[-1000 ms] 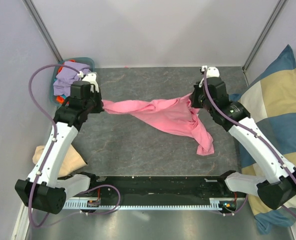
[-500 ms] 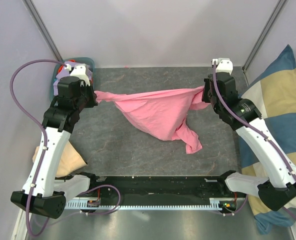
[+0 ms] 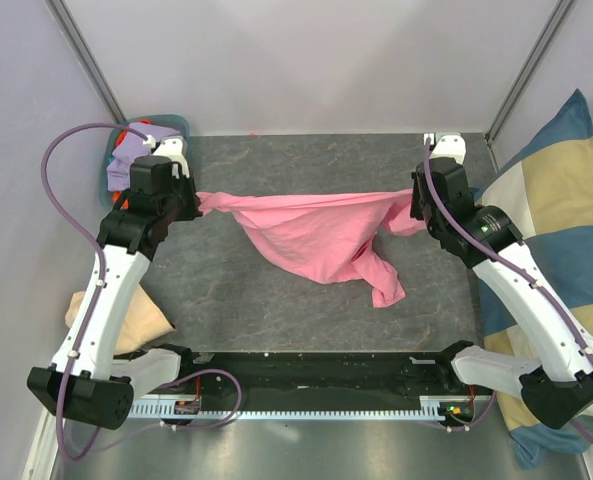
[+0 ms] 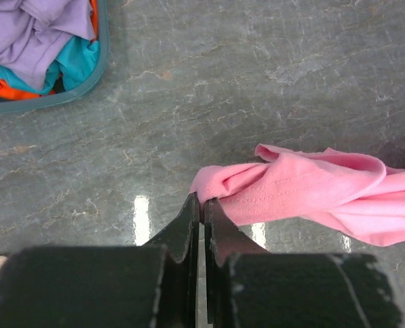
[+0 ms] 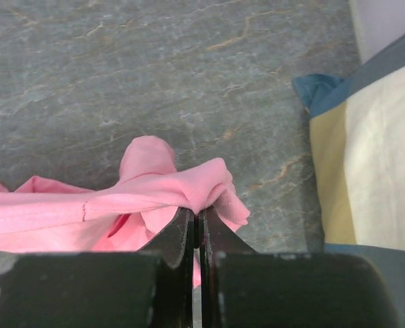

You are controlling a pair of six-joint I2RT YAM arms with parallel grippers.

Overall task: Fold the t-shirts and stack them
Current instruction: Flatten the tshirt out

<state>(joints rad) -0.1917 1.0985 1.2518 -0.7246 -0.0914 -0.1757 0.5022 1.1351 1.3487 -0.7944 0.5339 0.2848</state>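
Observation:
A bright pink t-shirt (image 3: 311, 230) hangs stretched between my two grippers above the grey table, its lower part sagging to a point at the front right. My left gripper (image 3: 198, 203) is shut on its left end (image 4: 257, 188). My right gripper (image 3: 411, 208) is shut on its right end (image 5: 188, 188). In each wrist view the jaws pinch a bunched fold of pink cloth. Lavender, teal and orange t-shirts (image 4: 31, 41) lie heaped in a teal bin (image 3: 126, 165) at the back left corner.
A large blue-and-cream checked cushion (image 3: 556, 230) leans along the right side, its edge near my right gripper (image 5: 366, 157). A tan cloth (image 3: 136, 325) lies at the left by the left arm. Grey walls close the back and sides.
The right gripper moved outwards to the right, pulling the pink t-shirt taut into a nearly straight top edge. The hanging part has shifted slightly to the left.

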